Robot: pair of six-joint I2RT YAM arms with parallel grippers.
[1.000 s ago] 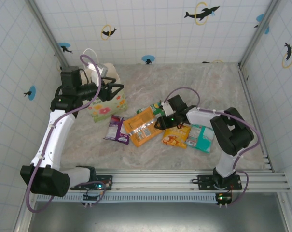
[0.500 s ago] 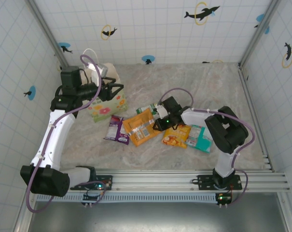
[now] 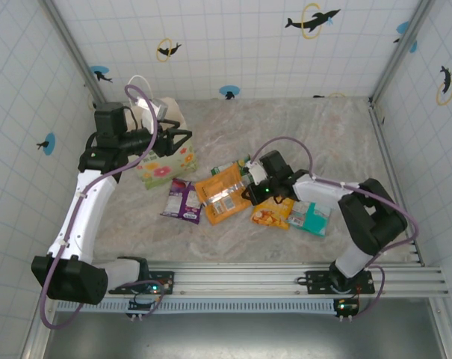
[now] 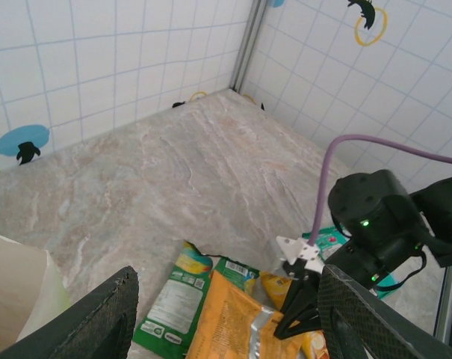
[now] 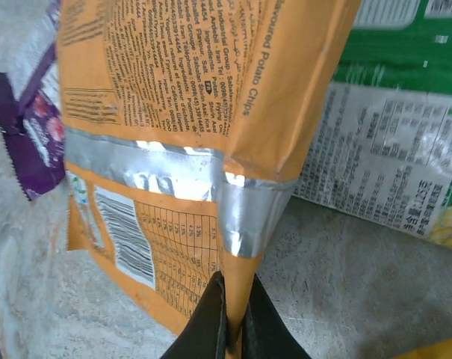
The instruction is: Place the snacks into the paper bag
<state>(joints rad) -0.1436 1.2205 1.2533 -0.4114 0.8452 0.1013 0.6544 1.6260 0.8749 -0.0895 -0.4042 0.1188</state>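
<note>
The snacks lie mid-table: an orange packet (image 3: 220, 193), a purple one (image 3: 182, 200), a green one (image 3: 237, 168), a yellow-orange one (image 3: 274, 211) and a teal-white one (image 3: 311, 215). My right gripper (image 3: 248, 193) is shut on the orange packet (image 5: 188, 112), pinching its right edge between the fingertips (image 5: 231, 299); the packet's right edge is lifted. The green packet (image 5: 390, 172) lies beyond it. The paper bag (image 3: 166, 163), cream with a flower print, stands at the left. My left gripper (image 3: 179, 138) hovers open at its top, with the bag's cream edge (image 4: 16, 299) beside the left finger.
Tiled walls close off the table on the left, back and right. A metal rail (image 3: 285, 280) runs along the near edge. Bare marble surface (image 3: 315, 134) stretches behind the snacks. The right arm's purple cable (image 4: 375, 142) arcs above the packets.
My right gripper has gone from open to shut on the orange packet's edge, and its arm has shifted slightly right. The left arm has not moved.
</note>
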